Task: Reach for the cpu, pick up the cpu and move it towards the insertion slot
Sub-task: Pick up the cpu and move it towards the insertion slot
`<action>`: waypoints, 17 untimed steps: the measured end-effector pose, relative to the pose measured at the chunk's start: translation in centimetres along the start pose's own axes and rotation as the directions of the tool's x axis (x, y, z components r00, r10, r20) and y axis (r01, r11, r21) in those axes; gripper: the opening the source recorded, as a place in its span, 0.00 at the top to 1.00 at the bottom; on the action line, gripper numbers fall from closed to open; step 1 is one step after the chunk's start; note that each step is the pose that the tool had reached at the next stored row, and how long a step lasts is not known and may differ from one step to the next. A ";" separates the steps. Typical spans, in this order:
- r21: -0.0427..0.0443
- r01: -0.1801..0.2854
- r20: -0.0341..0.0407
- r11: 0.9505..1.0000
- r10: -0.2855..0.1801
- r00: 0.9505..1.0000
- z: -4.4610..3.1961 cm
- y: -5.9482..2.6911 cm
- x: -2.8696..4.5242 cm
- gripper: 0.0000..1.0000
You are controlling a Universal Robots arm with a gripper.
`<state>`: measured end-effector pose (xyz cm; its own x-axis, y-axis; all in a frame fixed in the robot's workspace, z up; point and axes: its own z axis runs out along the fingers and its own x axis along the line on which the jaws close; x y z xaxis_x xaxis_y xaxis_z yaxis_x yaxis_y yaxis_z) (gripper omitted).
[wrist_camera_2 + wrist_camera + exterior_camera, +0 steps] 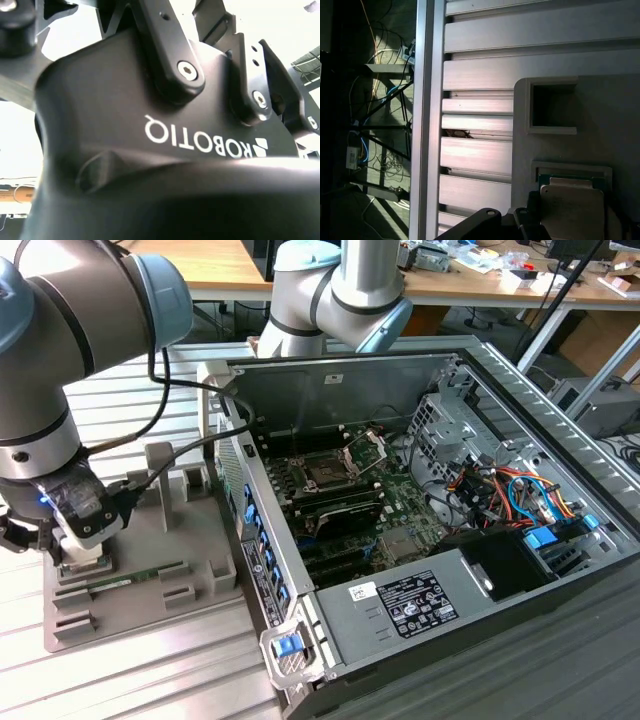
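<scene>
We had the gripper [80, 548] over the cpu [572, 212] in the tray [620, 125]; couldn't tell jaw state. It looked light, stiff, fragile: opposite edges were safest.

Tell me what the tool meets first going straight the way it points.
Most likely the cpu, lying in the grey tray's recess just ahead of the tool; depth is unclear.
</scene>
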<state>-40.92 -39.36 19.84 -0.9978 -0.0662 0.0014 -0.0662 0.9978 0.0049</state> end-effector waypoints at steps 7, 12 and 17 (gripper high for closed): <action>0.000 0.000 0.000 1.000 0.000 1.000 -0.68 0.01 0.00 0.45; 0.000 0.000 0.000 1.000 0.000 1.000 -1.00 0.01 0.00 0.45; 0.000 0.000 0.000 1.000 0.000 1.000 -1.50 0.01 0.00 0.45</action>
<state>-40.92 -39.36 21.34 -0.9978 -0.0662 0.0014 -0.0662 0.9978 0.0050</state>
